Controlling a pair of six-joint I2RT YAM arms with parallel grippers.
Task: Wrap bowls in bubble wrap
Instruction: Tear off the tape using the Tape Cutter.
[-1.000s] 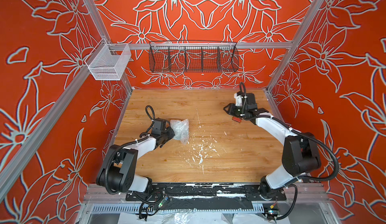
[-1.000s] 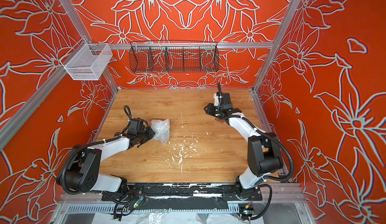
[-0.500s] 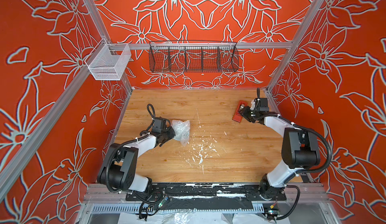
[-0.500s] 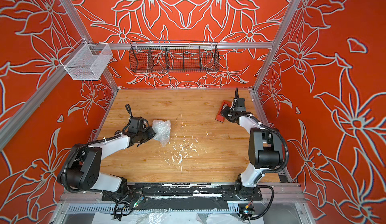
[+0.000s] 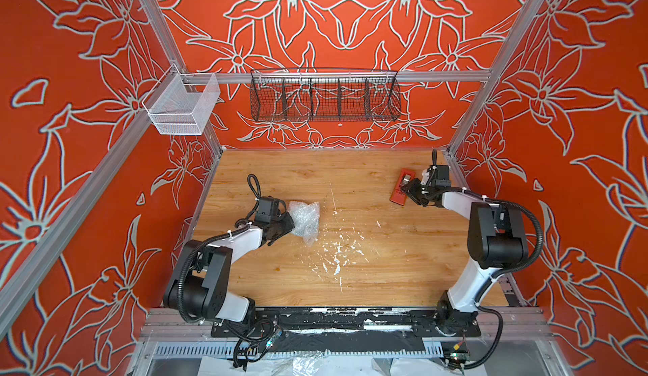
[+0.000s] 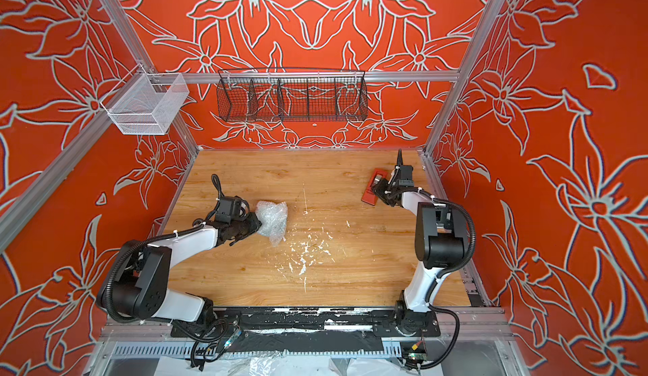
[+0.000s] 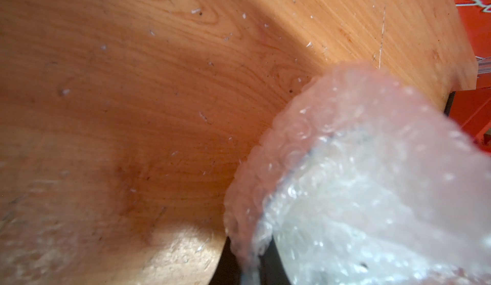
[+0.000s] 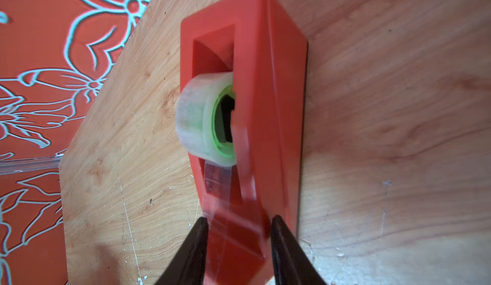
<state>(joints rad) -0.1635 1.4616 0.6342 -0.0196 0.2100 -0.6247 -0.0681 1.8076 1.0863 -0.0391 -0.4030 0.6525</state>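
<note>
Bubble wrap (image 5: 305, 221), crumpled into a loose translucent bundle, lies well apart from the red tape dispenser (image 8: 268, 84), over on the left arm's side. The left gripper (image 5: 288, 226) is pinched tight on the bundle's edge; the bowl does not show clearly through the film. The right gripper (image 8: 239, 225) stands part-open, its jaws pressed against the dispenser's narrow end. The bundle is likely light, springy and slippery outside and breakable within, so it is better clasped across its bulk than by a loose flap.

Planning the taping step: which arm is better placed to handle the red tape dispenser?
Right. The right gripper clasps the tape dispenser; the left gripper is shut on the bubble wrap.
</note>
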